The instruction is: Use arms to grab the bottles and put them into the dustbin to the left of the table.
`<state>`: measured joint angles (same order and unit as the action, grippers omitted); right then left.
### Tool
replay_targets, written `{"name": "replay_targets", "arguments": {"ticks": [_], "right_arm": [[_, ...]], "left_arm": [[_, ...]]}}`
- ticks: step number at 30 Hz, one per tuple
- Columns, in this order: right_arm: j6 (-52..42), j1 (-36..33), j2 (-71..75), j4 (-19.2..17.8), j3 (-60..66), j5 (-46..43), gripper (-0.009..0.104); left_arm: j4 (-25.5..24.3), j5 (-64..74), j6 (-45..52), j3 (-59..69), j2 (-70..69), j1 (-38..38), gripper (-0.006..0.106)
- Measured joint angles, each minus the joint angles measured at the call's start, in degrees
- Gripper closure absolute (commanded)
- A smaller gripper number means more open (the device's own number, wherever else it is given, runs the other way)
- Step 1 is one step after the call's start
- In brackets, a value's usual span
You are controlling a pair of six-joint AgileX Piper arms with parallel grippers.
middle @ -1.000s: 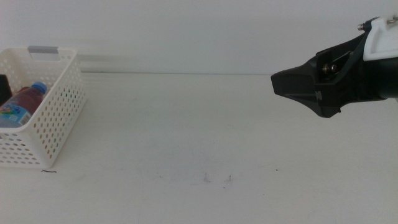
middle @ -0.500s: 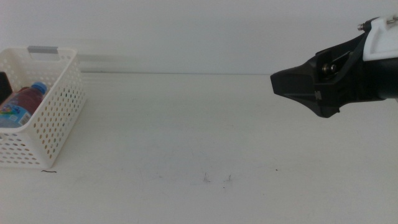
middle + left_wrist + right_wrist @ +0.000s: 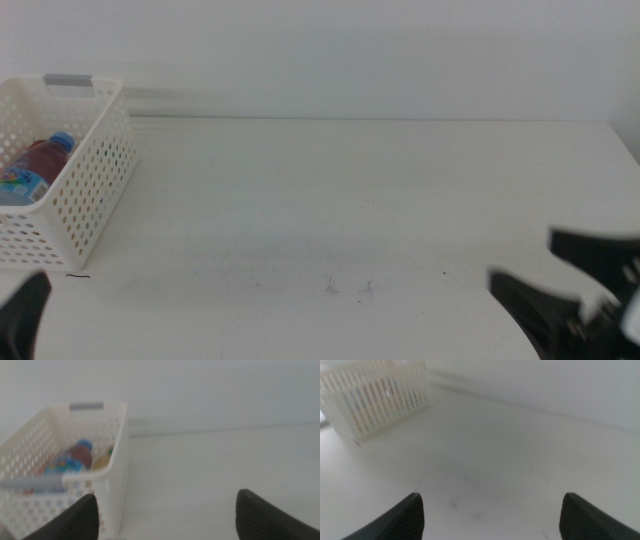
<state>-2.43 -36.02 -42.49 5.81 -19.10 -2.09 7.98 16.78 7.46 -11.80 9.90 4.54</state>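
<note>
progress: pretty much done, blue-capped bottle sits in dustbin | bench shows no bottles left | left end effector and right end effector both spread, empty | other bottles probably binned too, blurry

Beyond the far edge of the worktop we see only a plain, pale wall, which runs the whole width of that edge. Low on it, towards the far left corner, we make out a faint grey streak, too blurred to identify.
</note>
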Motion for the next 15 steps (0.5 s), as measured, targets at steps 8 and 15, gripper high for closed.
{"name": "replay_targets", "arguments": {"ticks": [8, 15], "right_arm": [[0.1, 14.9, 21.9, -6.1, 14.3, -0.9, 0.003], [0.1, 29.8, 35.6, -10.2, 16.8, 6.8, 0.003]], "left_arm": [[0.0, 1.0, 0.0, 9.4, -9.6, -2.2, 0.007], [0.0, -1.0, 0.0, 11.6, -9.6, -2.2, 0.007]]}}
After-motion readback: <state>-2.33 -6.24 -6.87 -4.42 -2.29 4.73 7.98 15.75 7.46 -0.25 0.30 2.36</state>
